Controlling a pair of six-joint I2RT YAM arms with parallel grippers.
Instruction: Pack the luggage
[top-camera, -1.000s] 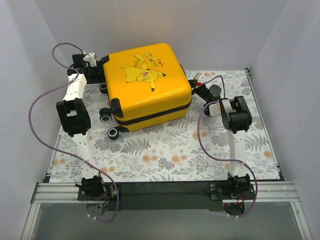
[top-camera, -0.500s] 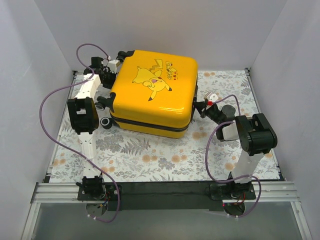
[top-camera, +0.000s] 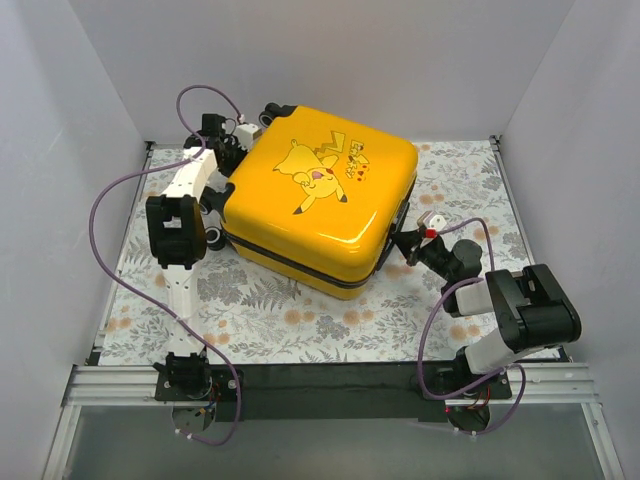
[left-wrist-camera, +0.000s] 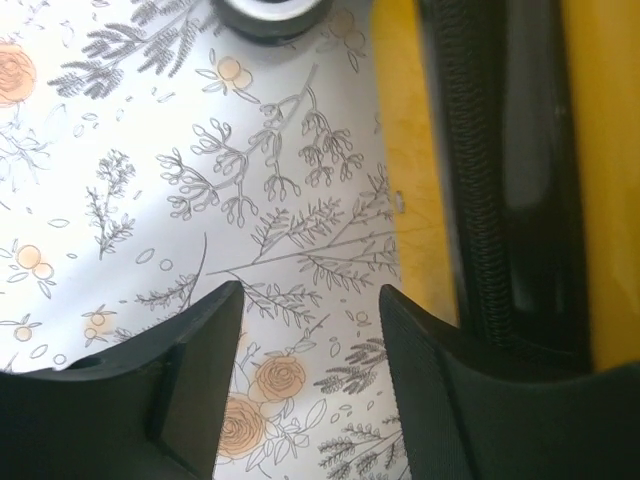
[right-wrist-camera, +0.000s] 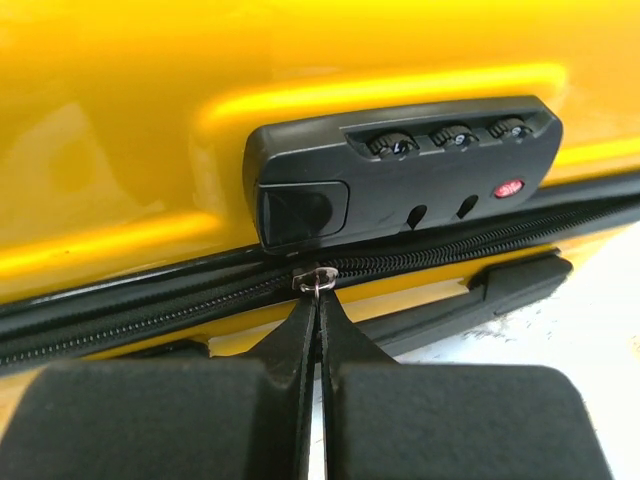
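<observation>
Right end effector (right-wrist-camera: 318, 310) pinches the zipper pull (right-wrist-camera: 316, 281) on the luggage (right-wrist-camera: 120, 120)

Luggage (top-camera: 300, 225), lid: cartoon figure (top-camera: 312, 175) with a short line of small lettering (top-camera: 355, 152) beside it, too small to read from the top view.
Combination lock (right-wrist-camera: 400, 185), on the luggage side by the zipper: 3 number dials (right-wrist-camera: 452, 135), digits blurred and not legible; 1 small red oval mark (right-wrist-camera: 509, 188) bearing a pale sign, unreadable.
Legible text overall: none.
</observation>
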